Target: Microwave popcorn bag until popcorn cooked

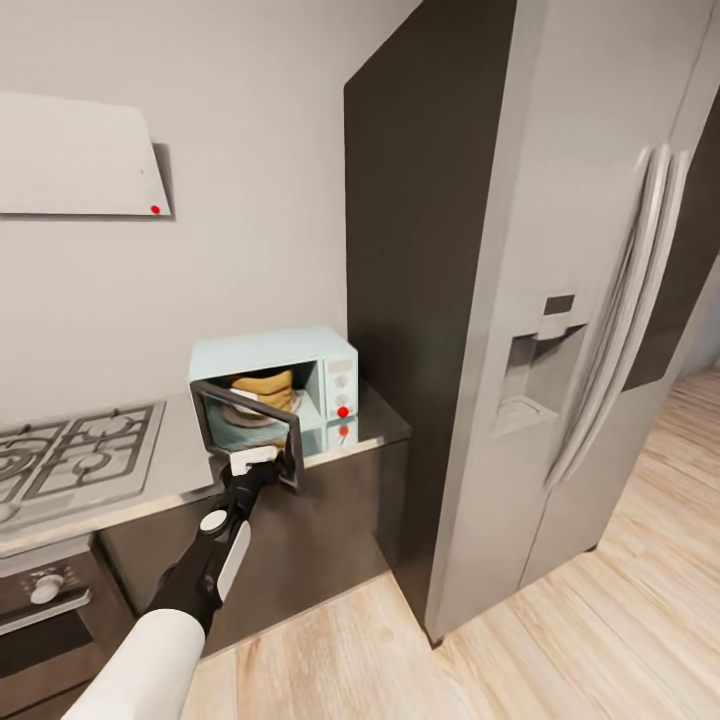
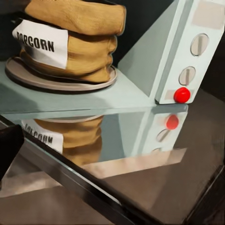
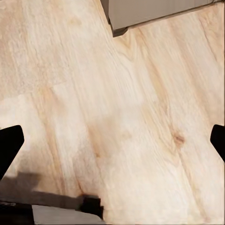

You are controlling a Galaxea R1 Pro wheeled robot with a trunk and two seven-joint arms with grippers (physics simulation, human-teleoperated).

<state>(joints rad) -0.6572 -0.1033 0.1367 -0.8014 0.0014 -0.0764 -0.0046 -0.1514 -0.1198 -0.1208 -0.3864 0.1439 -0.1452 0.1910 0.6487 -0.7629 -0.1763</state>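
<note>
The left gripper [image 1: 262,462] reaches up at the swung-open door [image 1: 250,428] of the microwave [image 1: 275,385], its tip at the door's lower edge; whether its fingers are spread or pinched cannot be told, since the left wrist view catches only one dark finger [image 2: 8,150] at the frame's side. Inside the open cavity the popcorn bag [image 2: 70,44] sits upright on the round turntable plate [image 2: 61,82], its white label facing out, mirrored in the glossy countertop. Two white knobs [image 2: 199,44] and a red light [image 2: 182,95] mark the control panel. The microwave stands at the countertop's [image 1: 375,425] far right end, beside the steel refrigerator [image 1: 560,300]; the gas hob [image 1: 80,455] lies toward the left. The right gripper [image 3: 112,145] hangs wide apart over the wood plank floor [image 3: 117,103].
</note>
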